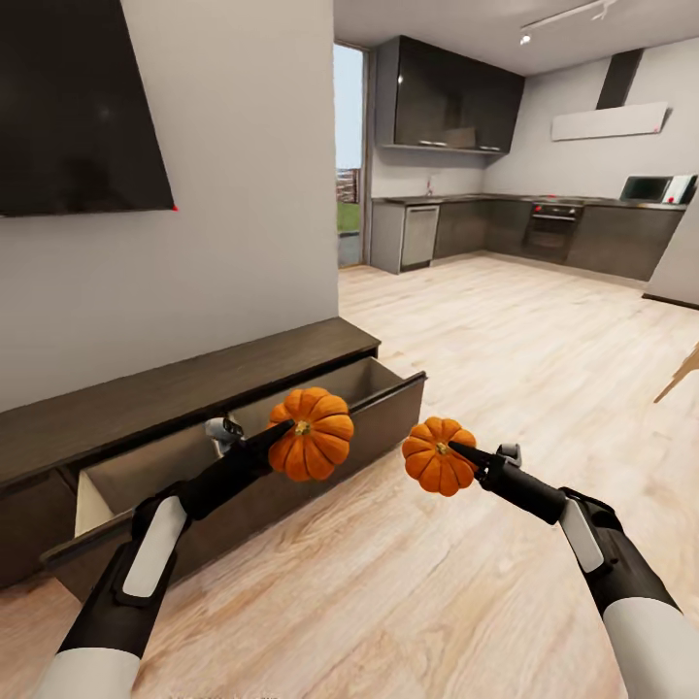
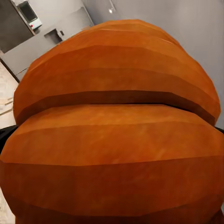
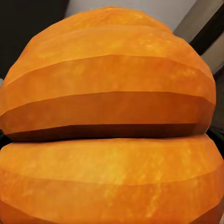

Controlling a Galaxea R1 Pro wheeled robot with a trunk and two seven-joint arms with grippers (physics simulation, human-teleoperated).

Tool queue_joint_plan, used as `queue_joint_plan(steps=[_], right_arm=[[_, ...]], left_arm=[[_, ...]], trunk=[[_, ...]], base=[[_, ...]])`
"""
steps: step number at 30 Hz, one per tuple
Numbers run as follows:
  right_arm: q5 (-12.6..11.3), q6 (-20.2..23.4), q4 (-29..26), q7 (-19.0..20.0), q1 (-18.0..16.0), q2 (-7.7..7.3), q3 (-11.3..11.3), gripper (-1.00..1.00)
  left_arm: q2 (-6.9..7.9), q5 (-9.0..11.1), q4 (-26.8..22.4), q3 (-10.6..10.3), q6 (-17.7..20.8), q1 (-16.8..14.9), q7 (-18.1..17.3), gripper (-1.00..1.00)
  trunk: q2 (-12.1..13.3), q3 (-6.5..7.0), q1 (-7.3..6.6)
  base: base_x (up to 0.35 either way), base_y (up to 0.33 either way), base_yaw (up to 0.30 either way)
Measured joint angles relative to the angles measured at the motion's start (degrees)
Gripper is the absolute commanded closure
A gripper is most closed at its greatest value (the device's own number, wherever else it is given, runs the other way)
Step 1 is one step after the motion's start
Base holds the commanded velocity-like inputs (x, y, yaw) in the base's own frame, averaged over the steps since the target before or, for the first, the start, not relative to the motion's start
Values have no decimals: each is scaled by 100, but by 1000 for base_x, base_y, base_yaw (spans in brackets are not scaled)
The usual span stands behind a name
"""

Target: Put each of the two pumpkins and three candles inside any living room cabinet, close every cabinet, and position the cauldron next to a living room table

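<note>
on the left of the head view the cabinet [image 1: 184, 393] runs along the wall under a dark screen [image 1: 83, 102], and its drawer [image 1: 374, 383] is pulled well out with the pale interior exposed, which looks like the opening meant to receive what the arms carry. the left end effector [image 1: 282, 435] is closed on the left pumpkin [image 1: 313, 434], held up in the air over the front edge of that open drawer, so a short lowering and release would likely drop it inside. the left wrist view, looking along the fingers, shows the same left pumpkin [image 2: 116, 126] pressed close to the lens. further right, the right end effector [image 1: 464, 456] grips the right pumpkin [image 1: 439, 456], which hangs over the wooden floor [image 1: 505, 330] just beyond the drawer's outer corner, apparently waiting its turn; the right wrist view shows this right pumpkin [image 3: 109, 121] equally close. neither pumpkin touches the cabinet yet.
</note>
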Motion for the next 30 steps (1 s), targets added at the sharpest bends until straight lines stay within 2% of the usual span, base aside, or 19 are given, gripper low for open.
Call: queue_joint_plan(steps=[18,20,21,23,24,27,30], right_arm=[[5,-6,0,-3,0,0,0,100],[8,-8,0,-7,0,0,0,100],[7,-8,0,-8,0,0,0,100],[8,-8,0,-8,0,0,0,100],[13,-8,0,-14,0,0,0,100],[25,-9,0,-21,0,0,0,100],[26,-9,0,-25,0,0,0,100]], left_arm=[[3,-25,96,17,-16,0,69,100],[11,-76,372,70,-131,-2,227,100],[14,-29,474,101,-211,-5,271,100],[26,-30,675,157,-523,-8,372,100],[25,-32,734,164,-599,-8,570,100],[19,-1,798,169,-650,-9,839,100],[18,20,806,167,-649,-9,871,100]], trunk=[[0,97,0],[1,107,1],[0,113,0],[0,123,0],[0,129,0],[0,145,0],[0,161,0]], base=[[0,-328,248],[0,-327,248],[0,-327,248],[0,-327,248],[0,-327,248],[46,-327,247],[77,-327,245]])
